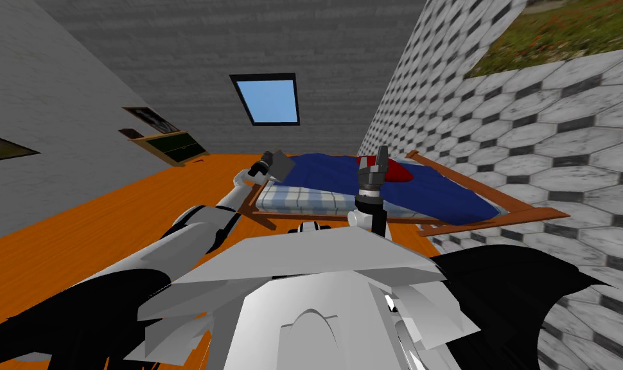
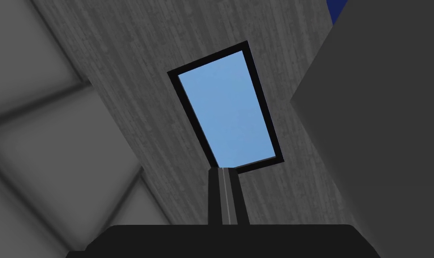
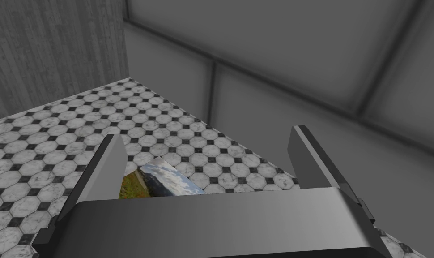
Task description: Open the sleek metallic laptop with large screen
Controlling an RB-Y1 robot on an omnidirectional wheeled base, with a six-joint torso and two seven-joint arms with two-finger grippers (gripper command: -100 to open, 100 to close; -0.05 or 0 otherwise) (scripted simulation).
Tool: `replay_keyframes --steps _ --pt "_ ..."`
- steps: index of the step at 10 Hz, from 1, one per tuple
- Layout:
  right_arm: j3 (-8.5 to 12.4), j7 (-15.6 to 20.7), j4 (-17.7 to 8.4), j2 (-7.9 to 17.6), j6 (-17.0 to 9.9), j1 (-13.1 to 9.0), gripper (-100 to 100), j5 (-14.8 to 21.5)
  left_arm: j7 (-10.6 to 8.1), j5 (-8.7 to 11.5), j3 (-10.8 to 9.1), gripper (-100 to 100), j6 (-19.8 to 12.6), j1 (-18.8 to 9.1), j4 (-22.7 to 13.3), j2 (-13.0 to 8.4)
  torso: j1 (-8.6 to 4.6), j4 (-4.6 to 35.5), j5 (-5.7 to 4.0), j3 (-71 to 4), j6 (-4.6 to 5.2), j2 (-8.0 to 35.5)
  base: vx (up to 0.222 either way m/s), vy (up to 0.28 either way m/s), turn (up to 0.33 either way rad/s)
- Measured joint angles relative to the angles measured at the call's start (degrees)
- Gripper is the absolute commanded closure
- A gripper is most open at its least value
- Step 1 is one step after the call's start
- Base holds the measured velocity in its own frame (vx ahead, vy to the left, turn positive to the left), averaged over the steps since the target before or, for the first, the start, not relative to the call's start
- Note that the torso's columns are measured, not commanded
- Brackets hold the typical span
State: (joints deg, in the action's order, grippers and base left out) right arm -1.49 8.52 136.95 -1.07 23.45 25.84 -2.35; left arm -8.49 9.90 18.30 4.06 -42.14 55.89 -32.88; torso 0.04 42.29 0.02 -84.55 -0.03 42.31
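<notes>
A flat grey slab, the laptop [image 1: 282, 166], stands tilted up at the near left corner of the bed [image 1: 432, 193]. My left gripper [image 1: 266, 162] is stretched out right beside it. In the left wrist view the two fingers [image 2: 223, 169] are pressed together with nothing between them, and the slab's dark grey face [image 2: 381, 116] rises close alongside them. Whether the fingers touch it I cannot tell. My right gripper [image 1: 381, 156] is raised over the bed's near edge, and its fingers [image 3: 207, 134] stand wide apart, holding nothing.
The bed has a wooden frame [image 1: 528, 215], a blue blanket, a checked sheet [image 1: 304, 199] and a red pillow [image 1: 399, 172]. It lies against the tiled wall [image 1: 561, 128] on the right. Orange wooden floor [image 1: 111, 205] stretches to the left. A window [image 1: 267, 98] is in the far wall.
</notes>
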Motion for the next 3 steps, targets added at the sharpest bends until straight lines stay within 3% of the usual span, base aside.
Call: replay_keyframes --steps 3 --pt "0.0 0.0 0.0 0.0 0.0 0.0 0 0.0 3.11 -4.22 -4.92 100 -1.56 -1.41 -2.19 5.19 -0.17 -0.02 -0.06 -0.04 0.04 -0.06 -0.054 0.097 -0.073"
